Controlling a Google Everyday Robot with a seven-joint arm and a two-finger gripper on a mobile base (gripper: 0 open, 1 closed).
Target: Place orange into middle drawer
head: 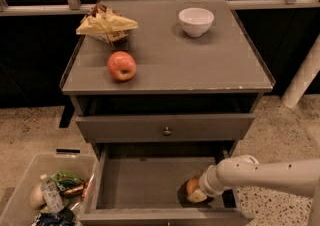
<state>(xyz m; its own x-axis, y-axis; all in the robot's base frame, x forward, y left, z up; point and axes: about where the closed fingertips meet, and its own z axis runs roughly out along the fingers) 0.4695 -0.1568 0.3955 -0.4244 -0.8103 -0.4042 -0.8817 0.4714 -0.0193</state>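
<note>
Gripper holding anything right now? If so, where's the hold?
Cannot tell. The gripper is low in the middle drawer, at its right front, against the orange's right side; the contact is hidden.

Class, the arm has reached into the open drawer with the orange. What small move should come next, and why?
Probably finish releasing the orange. The pincer is down inside the middle drawer, near its right end, and the orange at its tip looks low over the drawer floor, so letting go seems the only step left.
</note>
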